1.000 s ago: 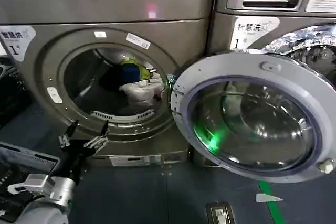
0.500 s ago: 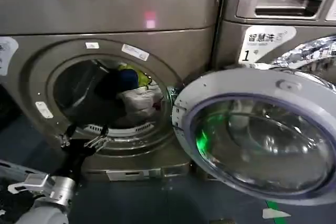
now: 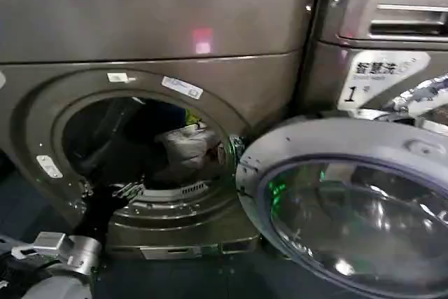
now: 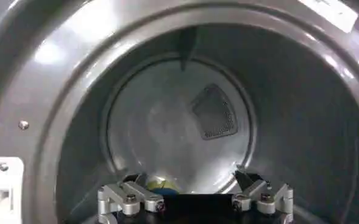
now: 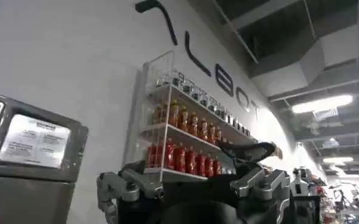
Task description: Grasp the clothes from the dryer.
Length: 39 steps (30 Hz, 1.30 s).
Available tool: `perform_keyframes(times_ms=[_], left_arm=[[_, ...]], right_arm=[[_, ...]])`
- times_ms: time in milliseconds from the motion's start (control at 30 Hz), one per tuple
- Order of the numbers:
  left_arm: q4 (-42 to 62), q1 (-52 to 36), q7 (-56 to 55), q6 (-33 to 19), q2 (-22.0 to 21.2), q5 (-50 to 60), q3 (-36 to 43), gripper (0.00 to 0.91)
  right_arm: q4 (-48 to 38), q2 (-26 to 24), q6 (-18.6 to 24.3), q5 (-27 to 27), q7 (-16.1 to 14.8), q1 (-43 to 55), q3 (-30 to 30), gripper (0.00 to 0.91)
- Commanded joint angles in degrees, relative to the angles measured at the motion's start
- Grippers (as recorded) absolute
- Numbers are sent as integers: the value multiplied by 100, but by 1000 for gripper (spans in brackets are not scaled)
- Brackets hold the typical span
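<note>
The dryer (image 3: pixel 231 82) stands with its round door (image 3: pixel 350 208) swung open to the right. Deep in the drum lie the clothes (image 3: pixel 186 146): a pale white bundle with a yellow-green sliver above it and a dark piece to its left. My left gripper (image 3: pixel 108 189) is open at the lower rim of the porthole, short of the heap. In the left wrist view its fingers (image 4: pixel 128 198) spread wide before the ribbed drum, and a bit of the yellow-green and blue clothes (image 4: pixel 159 184) peeks between them. My right gripper (image 5: pixel 194 182) is open and empty, pointing up at a wall.
A second machine (image 3: pixel 381 47) with a white tag stands right of the dryer, behind the open door. The door's glass fills the lower right. A wall shelf of red bottles (image 5: pixel 179 152) faces the right wrist camera. Dark floor lies below the dryer.
The head view has closed in on the dryer. My left gripper has moved forward and up from below the porthole to its lower rim, still open. The clothes have not moved.
</note>
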Motion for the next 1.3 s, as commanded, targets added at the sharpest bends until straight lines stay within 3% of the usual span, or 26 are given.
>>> perform_keyframes(times_ms=[33,600,833,1100,1300], left_arm=[[-5,16,1,-3,4,1,7,907],[346,-230,19,-184,134,-39,192,907],[1374,-1438,-169,-334,120,-382,513,907],[3518,-3114,-345,-490,250,-258,698,907],[4418,-3853,-374,-609,267,-203,850,907]], right_arm=[[4,2,-1,3,-4,-3,5,907],[42,-1,13,-45,50,-109,75,907],[337,26,-203,-44,36,-316,350,907],[315,21,22,-39,-86,-393,457,907],[332,30,54,-37,-137,-355,404,907]])
